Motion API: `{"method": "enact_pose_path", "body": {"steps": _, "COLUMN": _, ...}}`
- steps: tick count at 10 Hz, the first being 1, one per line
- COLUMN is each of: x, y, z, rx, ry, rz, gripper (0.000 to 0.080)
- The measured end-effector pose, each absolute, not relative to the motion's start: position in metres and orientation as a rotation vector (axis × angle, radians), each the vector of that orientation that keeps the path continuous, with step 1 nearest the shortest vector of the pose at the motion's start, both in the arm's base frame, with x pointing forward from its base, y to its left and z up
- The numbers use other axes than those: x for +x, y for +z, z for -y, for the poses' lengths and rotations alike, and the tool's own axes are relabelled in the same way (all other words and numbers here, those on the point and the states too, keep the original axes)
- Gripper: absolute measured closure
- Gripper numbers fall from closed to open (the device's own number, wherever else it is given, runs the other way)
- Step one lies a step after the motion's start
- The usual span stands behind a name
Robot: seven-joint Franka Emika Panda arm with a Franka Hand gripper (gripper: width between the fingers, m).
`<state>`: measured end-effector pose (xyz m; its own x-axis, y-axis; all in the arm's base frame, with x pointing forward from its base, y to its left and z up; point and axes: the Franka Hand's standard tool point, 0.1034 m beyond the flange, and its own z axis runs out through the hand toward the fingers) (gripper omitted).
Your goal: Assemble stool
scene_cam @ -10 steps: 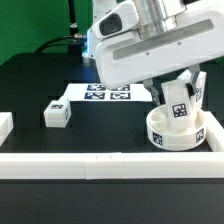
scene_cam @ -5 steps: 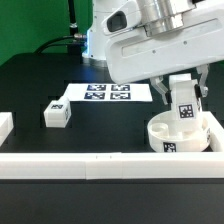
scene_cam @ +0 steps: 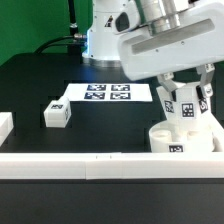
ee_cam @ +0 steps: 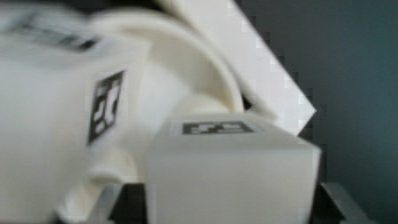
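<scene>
Black tabletop, edged in front by a long white border rail. Mid-table, a flat white marker board printed with black square tags. In the corner at the exterior view's right, a round thick white plastic seat, black-and-white tag on its side wall. Just above it, upright, a short blocky white plastic leg, tag facing the camera, clamped between the half-closed fingers of the end effector. Contact with the seat: unclear. Well apart, toward the exterior view's left, a second tagged leg lying loose.
</scene>
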<state>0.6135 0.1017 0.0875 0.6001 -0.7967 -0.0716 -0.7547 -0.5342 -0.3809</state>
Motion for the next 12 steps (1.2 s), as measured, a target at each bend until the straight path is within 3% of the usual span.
{"method": "enact_pose_path", "body": {"steps": 5, "x": 0.615, "y": 0.087, "z": -0.106, "rx": -2.204, "ry": -0.095, "rz": -1.582, "gripper": 0.0461}}
{"method": "enact_pose_path", "body": {"steps": 6, "x": 0.614, "y": 0.087, "z": -0.108, "rx": -2.185, "ry": -0.085, "rz": -1.603, "gripper": 0.0356}}
{"method": "enact_pose_path", "body": {"steps": 7, "x": 0.614, "y": 0.087, "z": -0.108, "rx": -2.199, "ry": -0.089, "rz": -1.585, "gripper": 0.0356}}
{"method": "enact_pose_path", "body": {"steps": 8, "x": 0.614, "y": 0.088, "z": -0.108, "rx": -2.228, "ry": -0.083, "rz": -1.550, "gripper": 0.0207}}
{"method": "enact_pose_path", "body": {"steps": 12, "x": 0.627, "y": 0.114, "z": -0.097, "rx": -2.385, "ry": -0.015, "rz": -1.251, "gripper": 0.0152}}
